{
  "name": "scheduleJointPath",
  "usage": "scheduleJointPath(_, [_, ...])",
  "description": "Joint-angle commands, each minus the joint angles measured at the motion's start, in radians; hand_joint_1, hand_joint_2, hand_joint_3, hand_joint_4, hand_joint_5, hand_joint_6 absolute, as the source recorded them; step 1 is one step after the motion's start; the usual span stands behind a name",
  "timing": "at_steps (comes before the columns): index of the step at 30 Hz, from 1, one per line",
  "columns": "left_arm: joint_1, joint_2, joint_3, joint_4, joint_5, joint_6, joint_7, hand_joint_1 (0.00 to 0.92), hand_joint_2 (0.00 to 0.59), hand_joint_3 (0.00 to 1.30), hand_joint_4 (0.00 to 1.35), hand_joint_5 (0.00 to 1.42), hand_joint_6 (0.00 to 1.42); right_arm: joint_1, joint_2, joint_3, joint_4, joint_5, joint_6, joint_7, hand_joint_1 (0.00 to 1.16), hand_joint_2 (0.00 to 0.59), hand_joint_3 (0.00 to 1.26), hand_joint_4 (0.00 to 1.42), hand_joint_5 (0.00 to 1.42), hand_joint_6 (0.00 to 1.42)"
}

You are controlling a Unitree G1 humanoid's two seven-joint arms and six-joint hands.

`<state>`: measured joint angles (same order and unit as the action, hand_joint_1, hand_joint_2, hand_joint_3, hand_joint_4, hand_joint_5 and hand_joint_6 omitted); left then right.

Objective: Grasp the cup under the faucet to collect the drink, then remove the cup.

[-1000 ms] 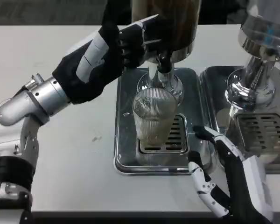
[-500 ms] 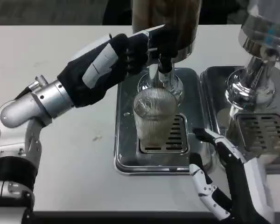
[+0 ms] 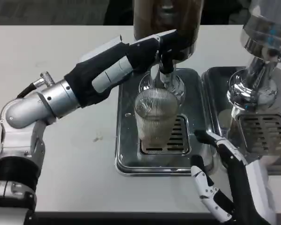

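White bench (image 3: 75,154) underneath, carrying two steel trays side by side. Dark dispenser (image 3: 167,23) at the far edge, over the near tray (image 3: 126,117), just beyond the left hand's fingertips. Second dispenser (image 3: 264,42) in shiny metal well off to that hand's right, over the other tray (image 3: 213,98). Left forearm stretched across from the near left corner, left hand (image 3: 150,47) laid against the dispenser's base with fingers held straight and reaching over the black faucet (image 3: 165,65); touching or pressing the lever, gripping nothing that can be made out, the hand open. Ribbed clear cup (image 3: 153,119) upright directly below that hand and under the faucet, standing on the slotted grate (image 3: 178,136) of the near tray, with pale drink in its lower part. Right hand (image 3: 220,187) low at the bench's near edge, just right of the tray's front corner, fingers spread apart and holding nothing; cup up and to its left, near but not touched. Small dark speck (image 3: 97,138) on the bench between the left forearm and the tray.
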<state>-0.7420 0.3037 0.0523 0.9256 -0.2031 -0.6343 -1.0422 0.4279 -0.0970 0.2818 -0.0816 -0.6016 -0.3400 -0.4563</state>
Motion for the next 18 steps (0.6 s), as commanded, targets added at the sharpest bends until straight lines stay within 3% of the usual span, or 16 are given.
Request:
scheduleJointPath(1, [-0.004, 0.008, -0.042, 0.017, 0.062, -0.043, 0.010, 0.000, 0.062, 0.11, 0.03, 0.12, 0.06, 0.009, -0.002, -0.005, -0.009, 0.005, -0.016, 0.000, 0.37, 0.452, 0.32, 0.30, 0.17, 0.14])
scheduleJointPath(18, [0.007, 0.039, -0.141, 0.023, 0.169, -0.218, 0.119, 0.000, 0.070, 0.11, 0.02, 0.11, 0.04, 0.008, -0.001, -0.009, -0.012, 0.011, -0.015, 0.004, 0.37, 0.452, 0.32, 0.30, 0.18, 0.14])
